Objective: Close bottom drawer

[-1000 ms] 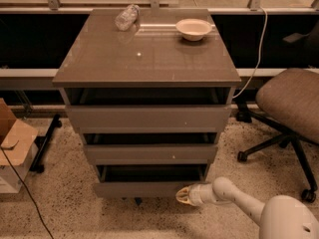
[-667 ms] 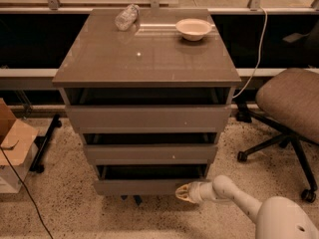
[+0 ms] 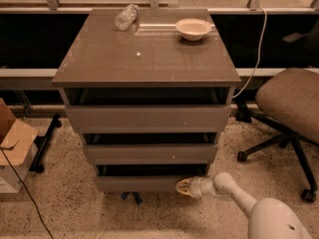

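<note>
The bottom drawer (image 3: 139, 183) is the lowest of three grey-brown drawers in the glossy-topped cabinet (image 3: 99, 59). It stands pulled out a little, with a dark gap above its flat front. My gripper (image 3: 182, 187) is low at the right end of that front, pointing left and touching or nearly touching it. The white arm runs from the gripper down to the bottom right corner. The middle drawer (image 3: 149, 153) and the top drawer (image 3: 147, 117) also stand slightly out.
A white bowl (image 3: 193, 28) and a crumpled plastic bottle (image 3: 125, 17) sit on the cabinet top. An office chair (image 3: 291, 108) stands to the right, its wheeled base near my arm. A cardboard box (image 3: 12, 143) and a cable lie at the left on the speckled floor.
The gripper has stayed at the right end of the bottom drawer's front. The drawer front appears slightly further in, with the gap above it narrower.
</note>
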Action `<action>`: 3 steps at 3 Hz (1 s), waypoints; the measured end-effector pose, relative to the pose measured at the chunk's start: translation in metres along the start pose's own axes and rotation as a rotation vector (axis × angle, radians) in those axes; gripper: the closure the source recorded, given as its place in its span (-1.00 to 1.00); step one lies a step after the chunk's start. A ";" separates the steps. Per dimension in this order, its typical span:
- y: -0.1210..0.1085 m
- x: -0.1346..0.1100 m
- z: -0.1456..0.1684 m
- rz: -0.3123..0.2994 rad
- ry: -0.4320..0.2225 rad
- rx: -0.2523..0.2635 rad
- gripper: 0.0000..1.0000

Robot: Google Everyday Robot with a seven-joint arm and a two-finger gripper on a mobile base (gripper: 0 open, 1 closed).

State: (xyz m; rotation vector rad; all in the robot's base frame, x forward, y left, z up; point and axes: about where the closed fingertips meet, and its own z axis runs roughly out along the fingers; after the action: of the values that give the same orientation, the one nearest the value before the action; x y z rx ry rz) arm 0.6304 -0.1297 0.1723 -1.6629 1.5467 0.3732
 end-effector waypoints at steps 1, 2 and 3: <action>0.002 -0.002 0.003 0.000 -0.003 -0.005 -0.31; 0.004 -0.003 0.005 0.001 -0.006 -0.008 -0.78; 0.005 -0.004 0.007 0.001 -0.008 -0.010 -1.00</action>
State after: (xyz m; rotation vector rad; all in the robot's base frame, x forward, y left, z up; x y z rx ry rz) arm 0.6269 -0.1217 0.1688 -1.6664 1.5424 0.3889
